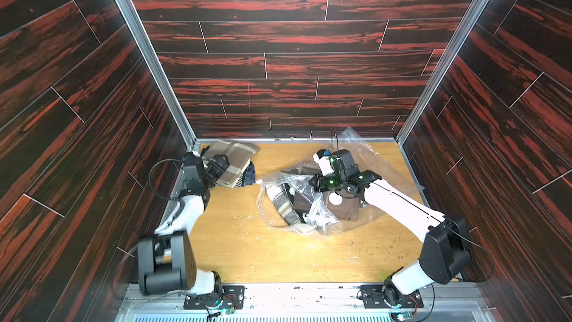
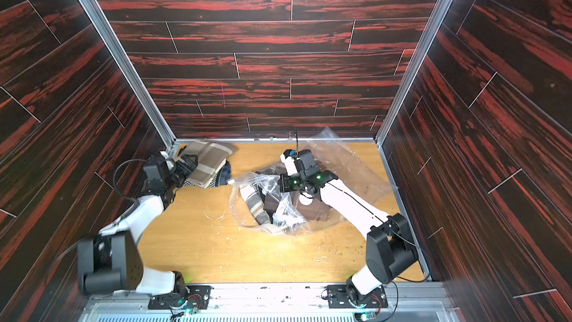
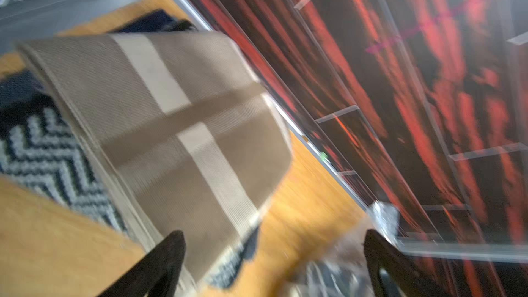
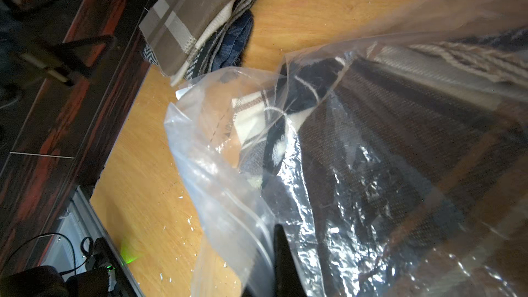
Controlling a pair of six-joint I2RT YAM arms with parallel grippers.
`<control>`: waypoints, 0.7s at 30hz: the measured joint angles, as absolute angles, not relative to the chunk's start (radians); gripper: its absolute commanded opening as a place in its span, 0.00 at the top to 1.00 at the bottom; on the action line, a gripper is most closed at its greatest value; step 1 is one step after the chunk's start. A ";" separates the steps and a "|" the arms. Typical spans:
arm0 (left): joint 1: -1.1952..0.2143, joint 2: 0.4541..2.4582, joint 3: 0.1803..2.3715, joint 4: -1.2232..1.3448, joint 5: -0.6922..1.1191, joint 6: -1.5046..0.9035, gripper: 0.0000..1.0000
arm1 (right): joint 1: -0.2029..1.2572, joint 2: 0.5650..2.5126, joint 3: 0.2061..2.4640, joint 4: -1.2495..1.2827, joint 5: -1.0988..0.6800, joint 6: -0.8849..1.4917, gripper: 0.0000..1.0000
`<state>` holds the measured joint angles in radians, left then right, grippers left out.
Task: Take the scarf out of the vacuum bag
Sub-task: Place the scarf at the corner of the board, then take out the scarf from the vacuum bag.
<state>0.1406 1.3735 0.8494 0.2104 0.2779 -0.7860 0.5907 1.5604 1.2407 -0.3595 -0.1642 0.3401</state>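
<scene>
The vacuum bag (image 1: 322, 218) (image 4: 225, 190) lies crumpled right of centre on the table, its mouth facing left and its white valve disc (image 1: 335, 199) facing up. Inside it show a grey-and-white striped scarf (image 1: 280, 204) and a dark brown one (image 4: 385, 127). My right gripper (image 1: 317, 184) (image 4: 279, 231) is shut on the bag's clear film near the mouth. At the back left, my left gripper (image 1: 223, 162) (image 3: 273, 242) stands open with nothing between its fingers. A blurred tan plaid scarf (image 1: 230, 157) (image 3: 177, 115) is just beyond it, on top of a cloth pile.
Under the tan scarf lie a black-and-white herringbone cloth (image 3: 43, 152) and a blue cloth (image 4: 231, 41), tight in the back-left corner. Dark wood-pattern walls close in the table (image 1: 247, 249) on three sides. Small crumbs dot its front right.
</scene>
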 measured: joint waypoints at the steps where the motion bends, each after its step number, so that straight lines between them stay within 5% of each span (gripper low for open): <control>1: 0.120 1.328 0.839 0.194 0.282 -0.783 0.01 | 0.595 1.556 1.240 -0.363 -0.160 0.340 1.00; 8: 0.002 1.123 0.833 0.094 0.342 -0.720 0.02 | 0.617 1.542 1.240 -0.390 -0.130 0.341 1.00; 21: -0.128 1.029 0.636 0.053 0.439 -0.723 0.06 | 0.644 1.460 1.240 -0.435 -0.108 0.383 1.00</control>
<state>-0.1284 1.0294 0.6361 0.0532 0.4389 -0.7227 0.6441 1.4605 1.2404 -0.4351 -0.1078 0.3828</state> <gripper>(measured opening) 0.941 0.045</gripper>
